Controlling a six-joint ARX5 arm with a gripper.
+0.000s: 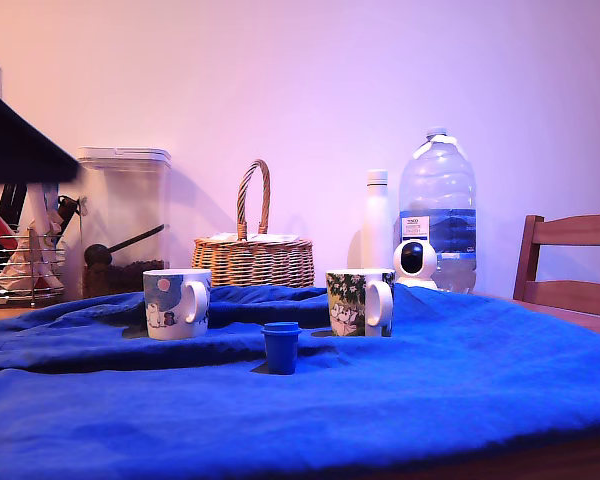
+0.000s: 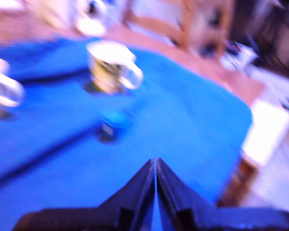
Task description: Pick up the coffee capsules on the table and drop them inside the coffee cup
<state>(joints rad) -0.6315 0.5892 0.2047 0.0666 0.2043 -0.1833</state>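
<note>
- Pale wall stands behind a bench (image 1: 580,322) draped in a rumpled blue cloth (image 1: 460,390).
- On the cloth sits one dark blue capsule (image 1: 280,347), wide rim up, in the foreground of the exterior view.
- Landmark: the floral mug (image 1: 359,302) stands just behind the capsule and toward the exterior view's right, handle to the right.
- A second mug (image 1: 176,303), pale with a blue picture, stands at the same depth, well off to the exterior view's left of the floral mug.
- Behind the floral mug: a wicker basket (image 1: 253,258) to its left, a white bottle (image 1: 377,218) right behind it, then a small white camera (image 1: 416,263) and a big water jug (image 1: 438,205) to its right.
- Far from the floral mug at the left edge are a clear food box (image 1: 123,220) and a wire rack (image 1: 20,268); a wooden chair (image 1: 570,262) is at the right edge.
- Wrist view (badly blurred): the fingers (image 2: 155,166) are pressed together, tips meeting, holding nothing, above the cloth and short of the capsule (image 2: 114,121), with the floral mug (image 2: 111,67) beyond it.
</note>
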